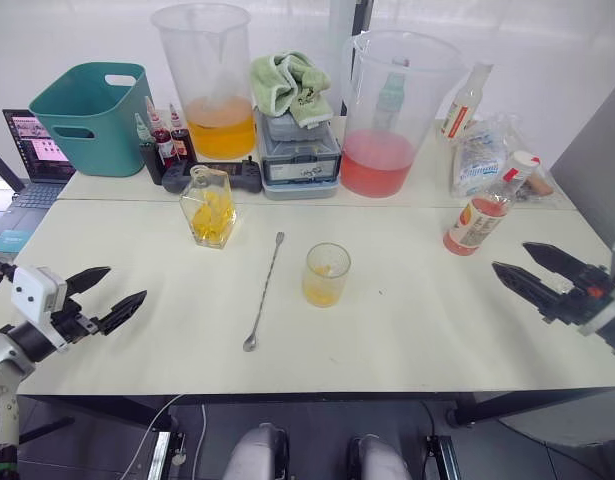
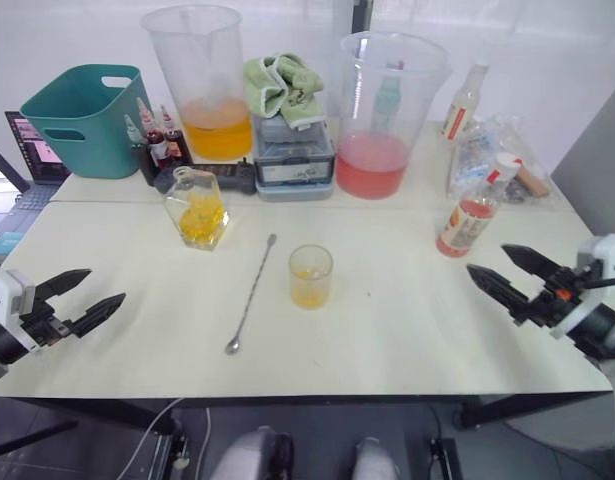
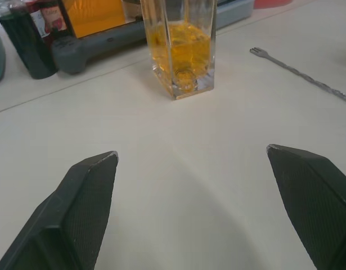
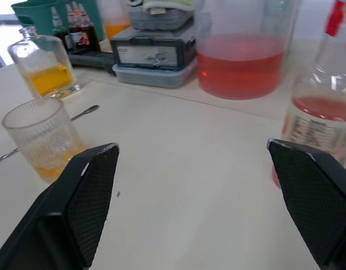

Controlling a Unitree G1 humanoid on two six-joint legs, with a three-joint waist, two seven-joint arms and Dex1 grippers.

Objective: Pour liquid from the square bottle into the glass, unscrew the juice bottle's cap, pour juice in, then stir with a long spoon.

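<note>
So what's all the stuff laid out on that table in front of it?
square bottle: one, clear with yellow liquid, left of centre.
glass: one, clear, some yellow liquid in it, table centre.
long spoon: one, silver, flat between bottle and glass.
juice bottle: one, pink-red drink, white cap on, right side.
measuring jugs: two, clear; orange fluid back left, pink fluid back right.
green cloth: one, on a grey box between the jugs.
teal basket: one, back left.
small dark bottles: three, beside the basket.
laptop: one, far left.
left gripper: black, open, over the table's near left.
right gripper: black, open, near right.
</note>
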